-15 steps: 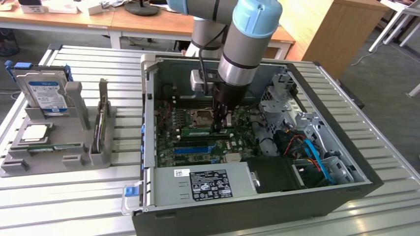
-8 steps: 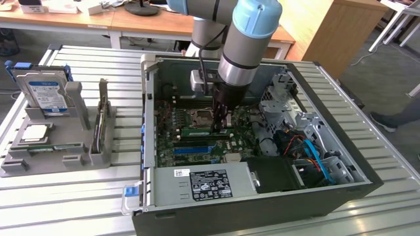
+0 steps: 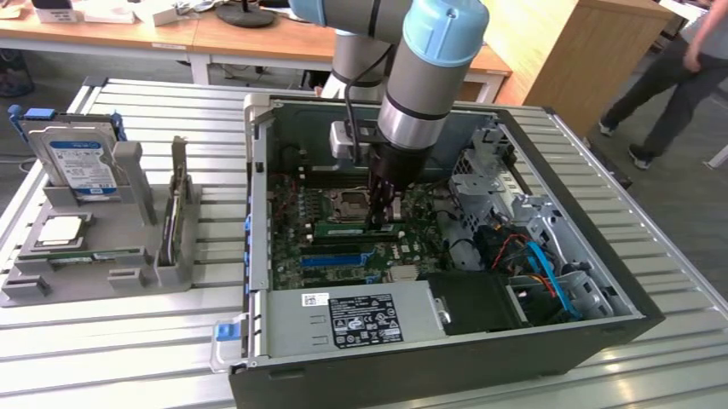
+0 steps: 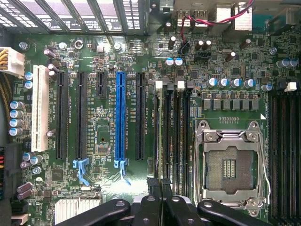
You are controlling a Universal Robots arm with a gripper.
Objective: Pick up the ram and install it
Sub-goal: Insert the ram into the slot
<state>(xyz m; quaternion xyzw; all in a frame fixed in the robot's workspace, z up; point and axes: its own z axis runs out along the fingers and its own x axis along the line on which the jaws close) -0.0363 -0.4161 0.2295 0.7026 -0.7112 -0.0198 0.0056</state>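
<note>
Green ram (image 3: 350, 228) is seen standing edge-up on the motherboard (image 4: 101, 188) at frame centre; the gripper (image 3: 383, 220) is shown closed over one end. Pickup is done; full seating is judged unconfirmed.

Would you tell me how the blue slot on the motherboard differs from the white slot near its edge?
The blue slot is narrow; the white slot is broader. The blue slot ends in a blue latch and sits between black slots; the white slot has no latch and lies outermost, beside capacitors. Both are empty and parallel.
</note>
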